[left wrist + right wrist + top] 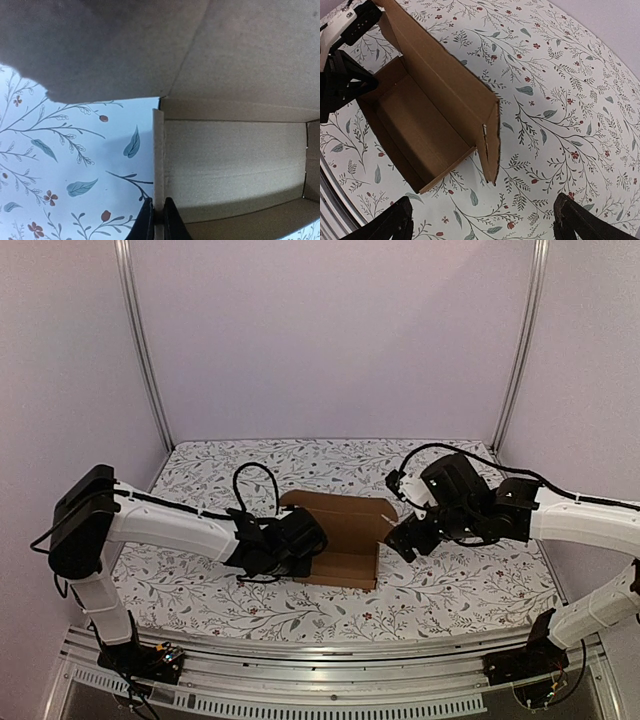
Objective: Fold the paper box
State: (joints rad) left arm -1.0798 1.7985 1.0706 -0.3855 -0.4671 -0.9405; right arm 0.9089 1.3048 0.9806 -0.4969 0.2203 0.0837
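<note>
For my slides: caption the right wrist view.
Open right gripper above half-folded paper box; left gripper pinches its wall.

This looks like a robotics lab cell: a left arm [170,525] and a right arm [590,515] bolted to an aluminium rail [330,660], 2 metal frame posts [145,350], plain lilac walls [330,330], a flower-printed table cloth [450,590].

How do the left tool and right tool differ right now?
The left tool is shut, pinching an end wall of the paper box; the right tool is wide open and holds nothing. The left tool is at the box's left end, the right tool near its right end. Both are black.
</note>
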